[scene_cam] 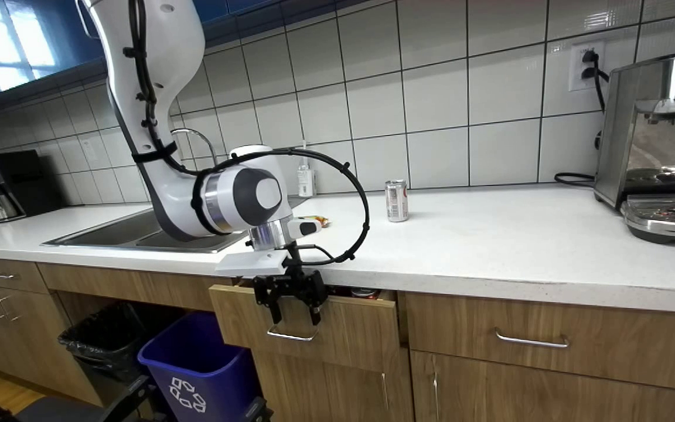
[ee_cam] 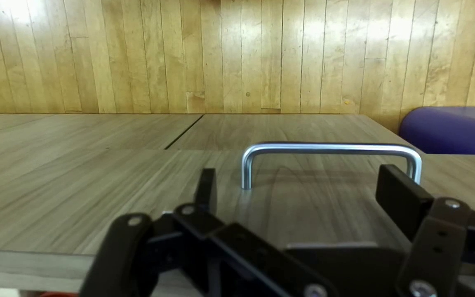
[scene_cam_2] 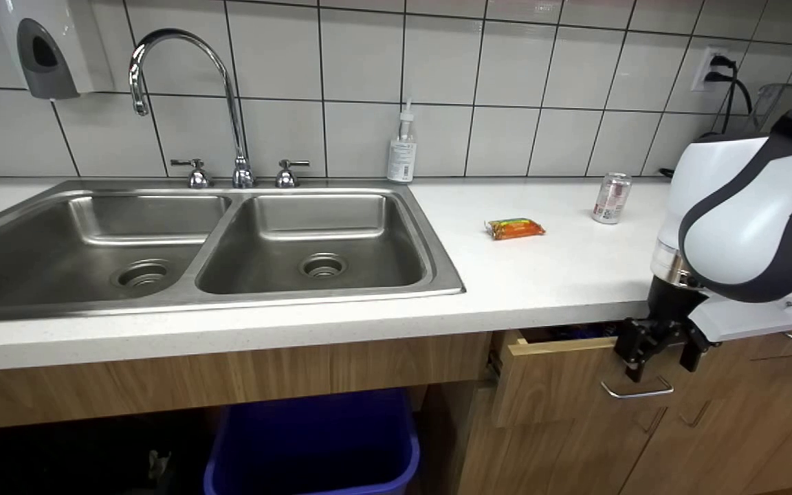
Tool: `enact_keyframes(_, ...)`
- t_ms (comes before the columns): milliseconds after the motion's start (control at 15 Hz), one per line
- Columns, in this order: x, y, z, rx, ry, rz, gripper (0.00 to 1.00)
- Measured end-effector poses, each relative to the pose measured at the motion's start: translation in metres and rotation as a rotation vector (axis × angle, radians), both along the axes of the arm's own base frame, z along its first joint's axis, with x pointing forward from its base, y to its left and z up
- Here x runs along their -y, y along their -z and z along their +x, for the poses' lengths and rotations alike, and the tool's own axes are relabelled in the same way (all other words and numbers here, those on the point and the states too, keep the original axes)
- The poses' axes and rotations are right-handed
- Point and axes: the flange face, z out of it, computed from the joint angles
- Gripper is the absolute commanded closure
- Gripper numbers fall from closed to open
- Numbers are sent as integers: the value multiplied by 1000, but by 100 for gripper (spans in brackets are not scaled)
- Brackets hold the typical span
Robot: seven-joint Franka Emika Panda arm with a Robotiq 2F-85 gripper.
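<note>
A white tiled wall (scene_cam: 437, 99) runs behind the full length of the white counter (scene_cam: 507, 228). A white and grey robot arm (scene_cam: 167, 199) reaches down over the near edge of that counter. A two-bowl steel sink (scene_cam_2: 327, 298) is set into the counter, its right side adjoining a stretch of worktop. Below the near edge, right of the sink, a wood-fronted drawer (scene_cam: 361, 331) stands partly open. To the left of the drawer is a blue recycling bin (scene_cam: 214, 387), with a black-lined bin (scene_cam: 100, 349) next to it, further left. A steel coffee machine (scene_cam: 657, 140) occupies the right end of the counter. A chrome faucet (scene_cam_2: 230, 96) rises at the far side of the sink. The black gripper (scene_cam: 296, 320) points downward in front of the drawer face, its fingers (ee_cam: 404, 200) spread wide apart. A clear pump bottle (scene_cam_2: 402, 151) stands at the sink's far right corner. A silver can (scene_cam: 396, 201) stands upright on the counter, toward the far side. An orange packet (scene_cam_2: 516, 229) lies between sink and can. The metal drawer handle (ee_cam: 332, 148), nearest item to the gripper, is fixed horizontally just below the fingertips; one end is partly masked by a finger in the wrist view. Contact cannot be determined.
</note>
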Motion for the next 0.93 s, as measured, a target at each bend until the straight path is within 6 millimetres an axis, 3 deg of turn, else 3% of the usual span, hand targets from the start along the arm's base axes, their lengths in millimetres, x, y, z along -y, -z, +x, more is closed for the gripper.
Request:
enact_keyframes(667, -6, -4, 9, 17, -15, -1, 0)
enact_keyframes(933, -17, -18, 8, 37, -34, 1, 0)
